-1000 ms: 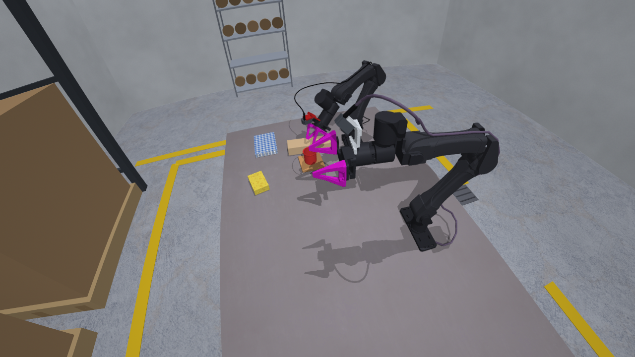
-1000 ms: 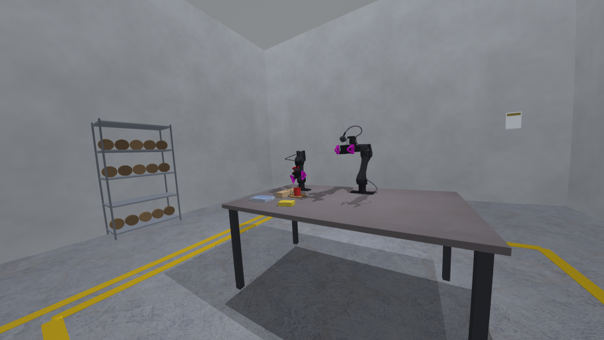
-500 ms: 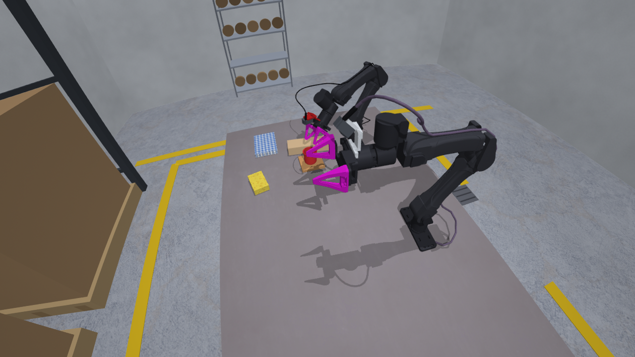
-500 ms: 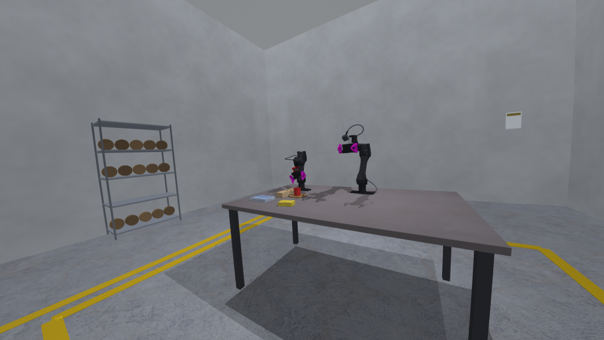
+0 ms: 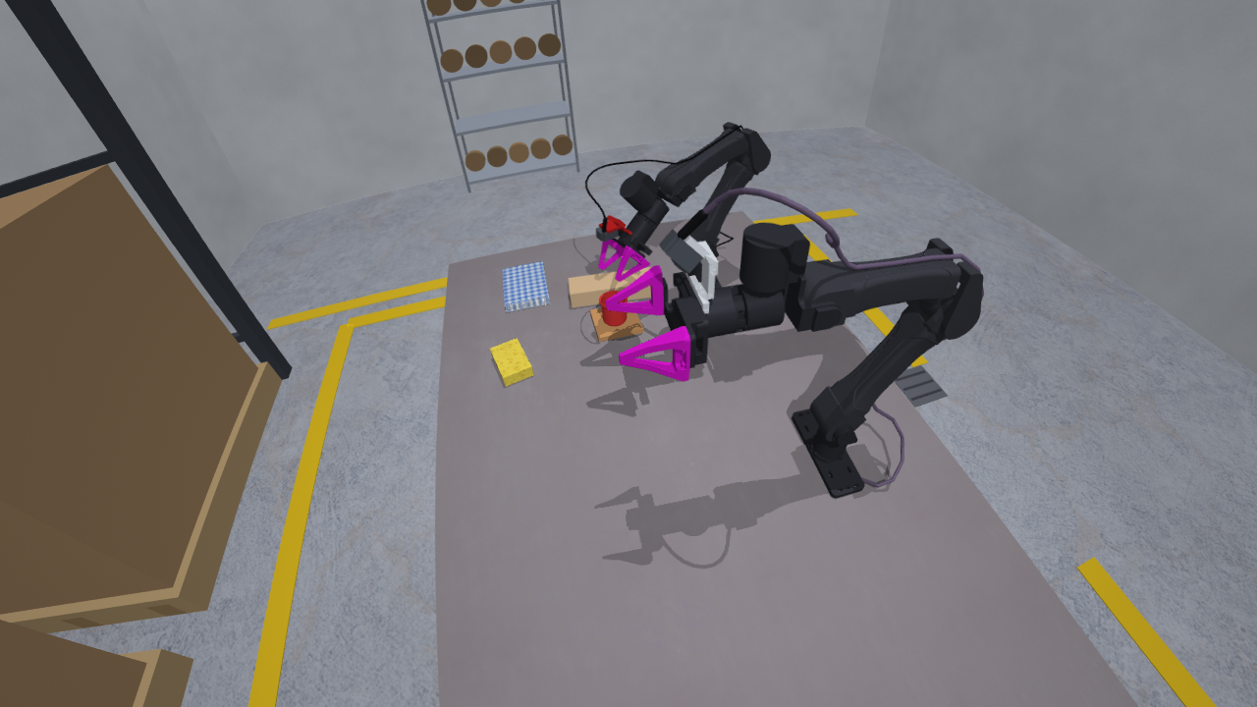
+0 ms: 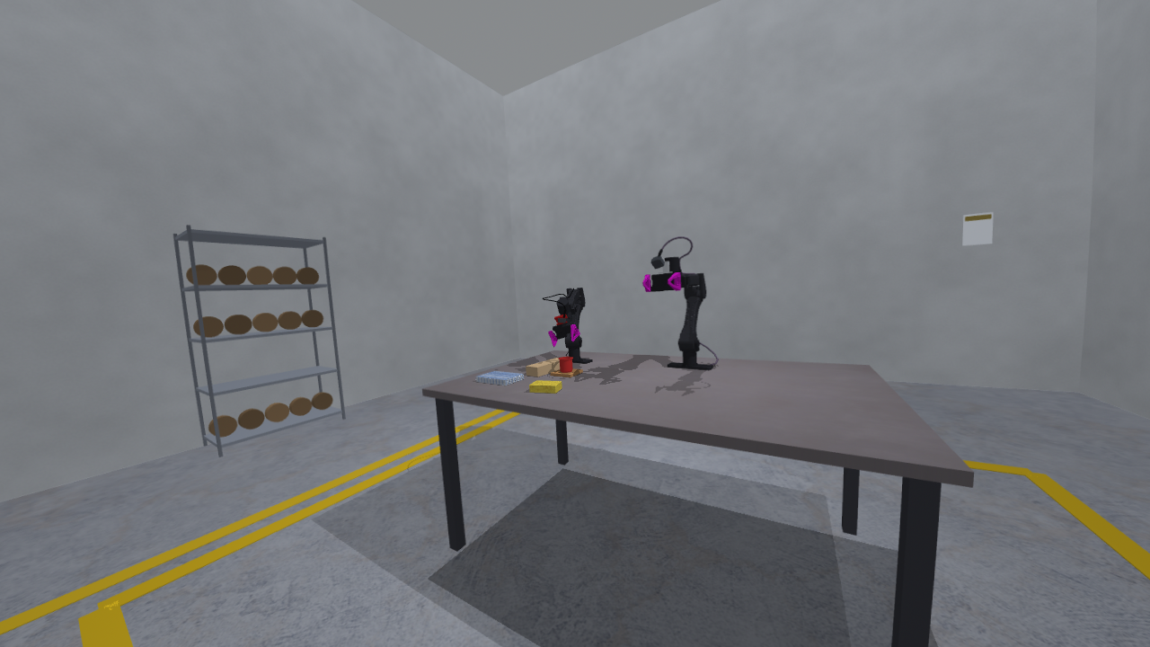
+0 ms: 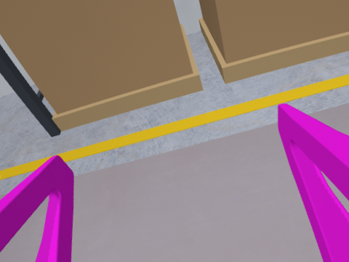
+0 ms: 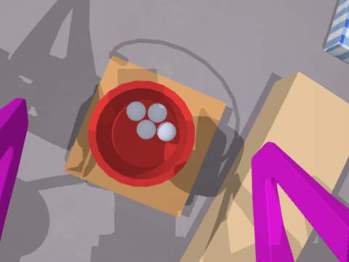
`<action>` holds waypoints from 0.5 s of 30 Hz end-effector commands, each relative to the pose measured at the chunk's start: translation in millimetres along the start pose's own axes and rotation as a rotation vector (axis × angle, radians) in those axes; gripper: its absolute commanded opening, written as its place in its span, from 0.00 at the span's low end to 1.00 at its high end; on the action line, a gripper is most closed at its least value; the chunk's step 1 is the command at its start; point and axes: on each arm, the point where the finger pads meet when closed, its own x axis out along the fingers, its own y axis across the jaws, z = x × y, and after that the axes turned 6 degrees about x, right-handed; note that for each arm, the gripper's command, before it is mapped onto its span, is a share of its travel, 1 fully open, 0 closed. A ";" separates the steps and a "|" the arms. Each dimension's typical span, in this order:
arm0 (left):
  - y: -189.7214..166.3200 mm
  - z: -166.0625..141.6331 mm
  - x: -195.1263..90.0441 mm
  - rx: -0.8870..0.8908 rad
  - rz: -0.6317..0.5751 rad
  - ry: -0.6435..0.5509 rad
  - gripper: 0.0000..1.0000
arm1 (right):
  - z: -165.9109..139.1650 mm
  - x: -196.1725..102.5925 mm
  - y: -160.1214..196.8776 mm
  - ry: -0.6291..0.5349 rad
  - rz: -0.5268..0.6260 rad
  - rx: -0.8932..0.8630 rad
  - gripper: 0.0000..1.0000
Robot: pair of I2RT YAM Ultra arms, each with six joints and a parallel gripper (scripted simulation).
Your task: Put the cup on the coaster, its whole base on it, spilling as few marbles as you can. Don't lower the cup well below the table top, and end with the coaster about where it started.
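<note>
Two grippers, both empty with fingers wide apart: left gripper [image 5: 615,331] [image 6: 660,281] [image 7: 169,131], right gripper [image 5: 611,272] [image 6: 563,342] [image 8: 145,121] above the cup. One cup [image 5: 615,311] [image 6: 566,364] [image 8: 142,178], upright on one coaster [image 5: 620,335] [image 6: 576,372] [image 8: 203,98]; four marbles [image 8: 146,129] visible inside. One wood block [image 5: 584,291] [image 6: 538,369] [image 8: 298,109] near coaster, one yellow sponge [image 5: 511,361] [image 6: 544,386], one checked cloth [image 5: 525,286] [image 6: 499,377] [image 8: 339,40]. Gray-brown table [image 5: 527,527] [image 6: 723,402] [image 7: 182,211] [image 8: 254,29], dark legs. Concrete floor, yellow lines; beyond, two big brown boxes, one shelf rack [image 5: 568,87] [image 6: 333,322], gray walls. Cup: plain red, round, open-topped, rim wider than its bottom; marbles grayish, bunched off-center.
</note>
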 end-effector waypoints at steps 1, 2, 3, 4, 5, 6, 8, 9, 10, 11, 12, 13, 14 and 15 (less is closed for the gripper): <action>5.4 20.9 -2.9 0.001 0.010 -0.049 1.00 | 83.1 -39.7 -11.3 -0.249 -0.063 -0.068 1.00; 5.4 20.9 -2.9 0.001 0.010 -0.049 1.00 | 95.9 -46.5 -13.9 -0.286 -0.074 -0.068 1.00; 5.4 20.9 -2.9 0.001 0.010 -0.049 1.00 | 95.9 -46.5 -13.9 -0.286 -0.074 -0.068 1.00; 5.4 20.9 -2.9 0.001 0.010 -0.049 1.00 | 95.9 -46.5 -13.9 -0.286 -0.074 -0.068 1.00; 5.4 20.9 -2.9 0.001 0.010 -0.049 1.00 | 114.0 -51.2 -17.7 -0.330 -0.089 -0.081 1.00; 5.4 20.9 -2.9 0.001 0.010 -0.049 1.00 | 138.9 -64.2 -22.8 -0.404 -0.114 -0.092 1.00; 5.4 20.9 -2.9 0.001 0.010 -0.049 1.00 | 179.6 -87.2 -33.2 -0.525 -0.162 -0.104 1.00; 5.4 20.9 -2.9 0.001 0.010 -0.049 1.00 | 195.2 -96.3 -37.9 -0.571 -0.182 -0.108 1.00; 5.4 20.9 -2.9 0.001 0.010 -0.049 1.00 | 208.8 -104.1 -42.2 -0.610 -0.201 -0.111 1.00; 5.4 20.9 -2.9 0.001 0.010 -0.049 1.00 | 220.8 -111.0 -46.3 -0.643 -0.219 -0.114 1.00; 5.4 20.9 -2.9 0.001 0.010 -0.049 1.00 | 231.4 -117.0 -50.1 -0.673 -0.235 -0.116 1.00; 5.4 20.9 -2.9 0.001 0.010 -0.049 1.00 | 240.8 -122.2 -53.6 -0.698 -0.249 -0.118 1.00; 5.4 20.9 -2.9 0.001 0.010 -0.049 1.00 | 249.1 -126.7 -56.8 -0.720 -0.262 -0.120 1.00; 5.4 20.9 -2.9 0.001 0.010 -0.049 1.00 | 260.2 -132.5 -61.3 -0.749 -0.280 -0.122 1.00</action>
